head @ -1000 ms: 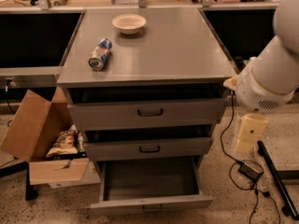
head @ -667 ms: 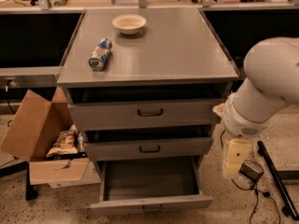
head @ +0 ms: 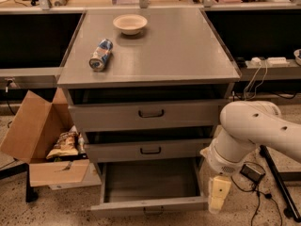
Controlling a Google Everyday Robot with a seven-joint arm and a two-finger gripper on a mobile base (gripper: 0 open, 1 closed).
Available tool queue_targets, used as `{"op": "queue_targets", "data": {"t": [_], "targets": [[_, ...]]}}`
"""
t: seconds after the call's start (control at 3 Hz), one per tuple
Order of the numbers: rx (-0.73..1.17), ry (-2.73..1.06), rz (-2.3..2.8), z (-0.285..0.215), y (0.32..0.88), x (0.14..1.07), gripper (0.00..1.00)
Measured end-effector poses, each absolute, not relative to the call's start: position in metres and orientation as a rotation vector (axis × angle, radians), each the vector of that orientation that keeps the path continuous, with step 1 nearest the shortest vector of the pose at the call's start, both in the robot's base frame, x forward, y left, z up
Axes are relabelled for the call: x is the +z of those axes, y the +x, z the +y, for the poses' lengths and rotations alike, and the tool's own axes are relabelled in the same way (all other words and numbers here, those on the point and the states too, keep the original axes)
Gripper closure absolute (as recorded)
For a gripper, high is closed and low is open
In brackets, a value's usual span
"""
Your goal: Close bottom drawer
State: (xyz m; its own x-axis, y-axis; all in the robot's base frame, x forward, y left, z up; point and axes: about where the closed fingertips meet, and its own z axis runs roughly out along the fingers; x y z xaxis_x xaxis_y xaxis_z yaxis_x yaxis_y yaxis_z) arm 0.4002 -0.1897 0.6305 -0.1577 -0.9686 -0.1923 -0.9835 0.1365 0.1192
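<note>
The bottom drawer (head: 150,204) of the grey cabinet stands pulled out, its plain grey tray bare, with a slim front panel and a small dark bar handle (head: 154,211) at centre. My gripper (head: 218,195), cream-coloured, hangs from the white arm (head: 254,131) and points down. It is low, just right of the drawer's front right corner, near the floor. I cannot tell whether it touches the drawer.
The medium-fronted middle drawer (head: 150,149) and the tall-fronted top drawer (head: 150,114) sit above. A can (head: 101,54) lies on the cabinet top near a bowl (head: 130,23). An open cardboard box (head: 37,135) with snack bags stands left. Cables and a dark device (head: 252,173) lie on the floor right.
The arm has swung down and to the left, bringing the gripper from beside the middle drawer to the bottom drawer's front right corner. The drawer has not moved.
</note>
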Motion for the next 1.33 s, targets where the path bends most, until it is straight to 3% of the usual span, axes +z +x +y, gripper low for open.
{"op": "queue_targets", "data": {"t": [0.67,1.33], "targets": [[0.356,-2.017,2.295,-0.191,0.402,0.61,0.0],[0.423,-2.139,2.156,-0.198,0.409,0.501,0.0]]}}
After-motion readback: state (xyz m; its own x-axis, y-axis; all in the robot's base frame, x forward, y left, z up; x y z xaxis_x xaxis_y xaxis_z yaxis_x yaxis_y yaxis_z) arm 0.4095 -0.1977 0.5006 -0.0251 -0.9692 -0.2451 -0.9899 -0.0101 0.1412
